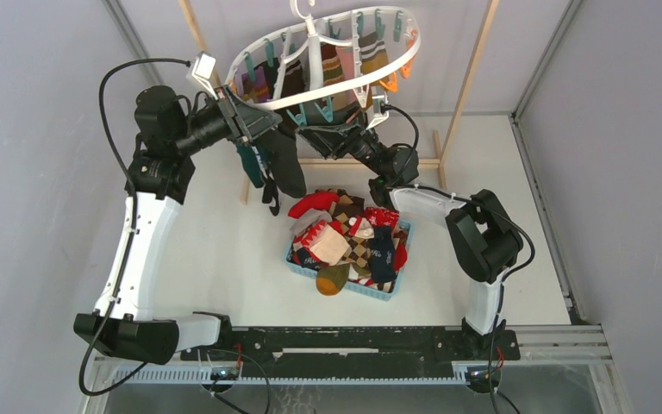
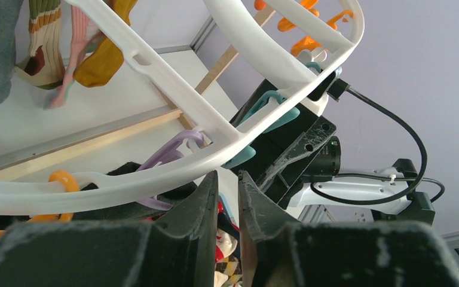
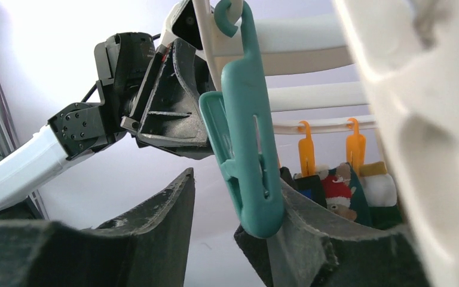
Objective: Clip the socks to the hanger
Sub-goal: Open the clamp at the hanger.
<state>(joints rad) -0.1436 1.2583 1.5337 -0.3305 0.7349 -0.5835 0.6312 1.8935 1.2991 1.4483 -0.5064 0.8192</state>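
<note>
Right end effector (image 3: 236,179) gapes around a teal clip (image 3: 245,137) on the hanger (image 1: 336,89), far centre. Left end effector (image 2: 227,179) is barely parted, empty. A skewed squeeze could swing the hanger, losing the clip.

We take this for a robotics lab, a test cell rather than a home. Two arms (image 1: 142,250) are bolted to a black rail (image 1: 345,339) at the near edge of a white table (image 1: 215,259), and loose cables (image 2: 407,129) run off them. Plain grey walls (image 1: 34,172) and metal posts (image 1: 550,56) box the table in. A bare wooden frame (image 1: 470,73) stands around the hanger (image 1: 336,89), and socks (image 1: 349,241) fill a blue basket (image 1: 377,293). We cannot see the room beyond the walls.
</note>
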